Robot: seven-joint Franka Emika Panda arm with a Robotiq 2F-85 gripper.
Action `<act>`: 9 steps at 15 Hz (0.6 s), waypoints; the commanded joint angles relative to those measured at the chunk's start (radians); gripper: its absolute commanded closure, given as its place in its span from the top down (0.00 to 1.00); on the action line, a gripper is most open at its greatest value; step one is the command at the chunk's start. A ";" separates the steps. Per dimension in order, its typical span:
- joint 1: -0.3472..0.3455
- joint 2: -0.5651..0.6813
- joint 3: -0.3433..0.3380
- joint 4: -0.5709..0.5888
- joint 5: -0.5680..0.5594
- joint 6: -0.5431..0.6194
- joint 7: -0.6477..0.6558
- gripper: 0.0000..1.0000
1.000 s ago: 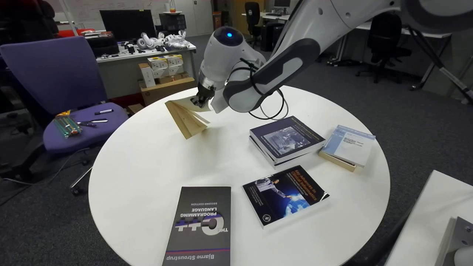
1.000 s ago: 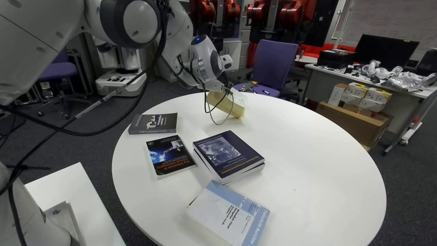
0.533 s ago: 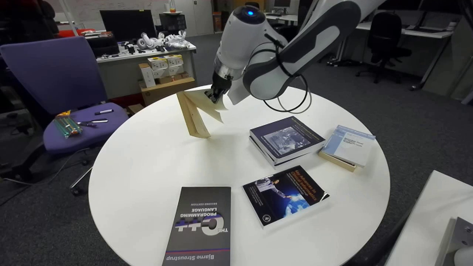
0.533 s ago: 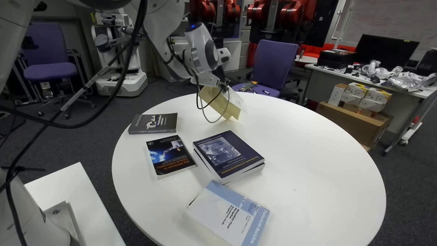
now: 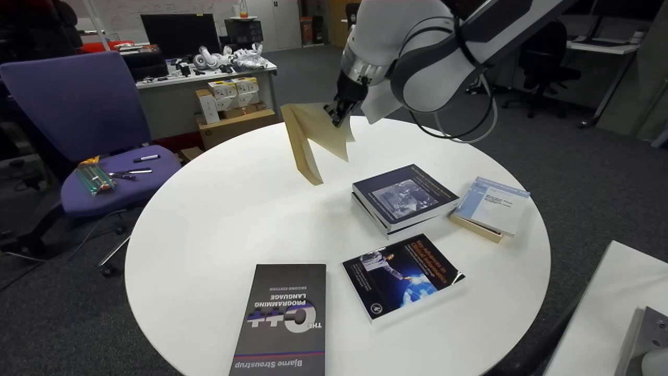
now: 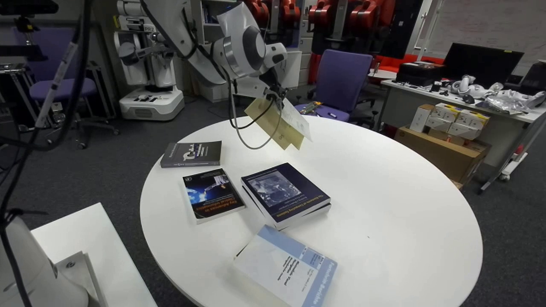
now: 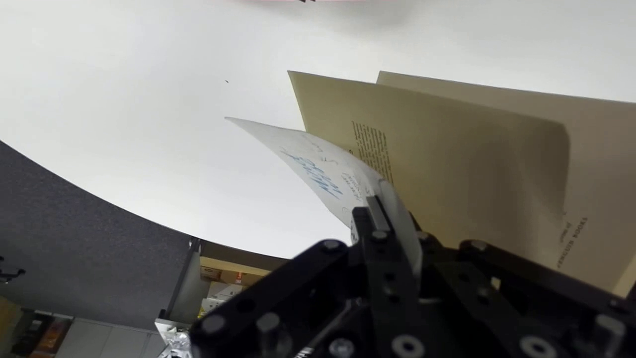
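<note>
Pinching a handwritten leaf [image 7: 320,168] between tightly closed fingers [image 7: 383,261], dangling the splayed book [image 5: 299,141] aslant, beside and below them.

Looks like matt paper in the open book [image 7: 462,149]. Shows a dull finish on the gripper [image 7: 396,221], with metal screw heads [image 7: 379,235]. Shines softly as smooth plastic along the arm [image 5: 433,86], glossily on the clinical informatics book [image 5: 402,279]. Has a satiny smoothness on the bench [image 5: 224,224], matt cloth on the chair [image 5: 78,99], rough carpet [image 5: 600,198] below.
</note>
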 commanded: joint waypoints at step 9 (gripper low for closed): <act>-0.075 -0.250 0.088 -0.237 0.396 0.019 -0.259 0.00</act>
